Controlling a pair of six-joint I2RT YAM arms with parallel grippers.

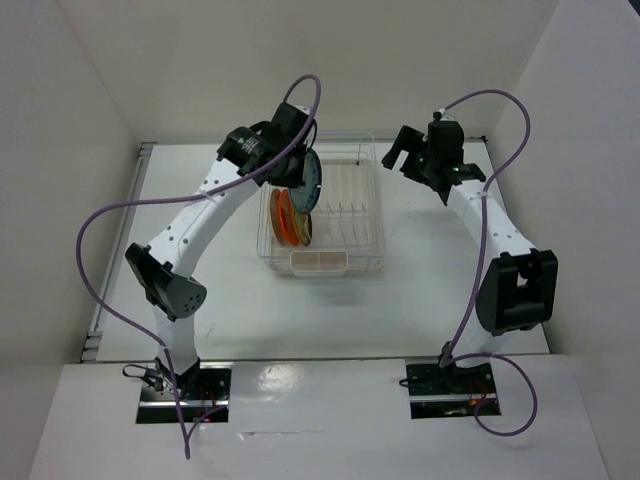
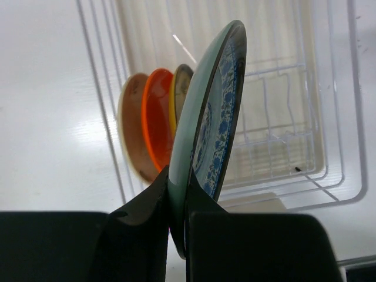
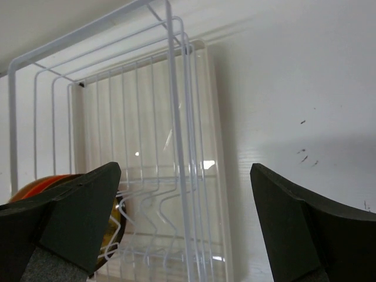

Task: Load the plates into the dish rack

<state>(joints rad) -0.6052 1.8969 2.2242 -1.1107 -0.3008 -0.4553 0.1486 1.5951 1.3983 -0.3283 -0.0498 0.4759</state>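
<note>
Left gripper (image 2: 178,197): jaws clamped on the rim of blue-green plate (image 2: 220,106), held on edge over dish rack (image 1: 372,215), centre of top view. Orange plate (image 2: 157,117), yellow plate (image 2: 182,82) and beige plate (image 2: 130,123) stand in the rack's left side. Right gripper (image 3: 185,176): jaws wide, nothing held, upper right of rack.

This looks like a robot laboratory, a test cell more than a home kitchen. A plain white desk (image 1: 430,290) is closed in on three sides by bare white panels (image 1: 330,60). Two white and black robot arms, the left arm (image 1: 215,210) and the right arm (image 1: 495,235), are bolted on metal base plates (image 1: 215,385) at the near edge, and loose purple cables (image 1: 82,262) run along them. The household things here are a white wire dish rack (image 1: 350,225) and some small plates (image 1: 292,218) standing in it.
</note>
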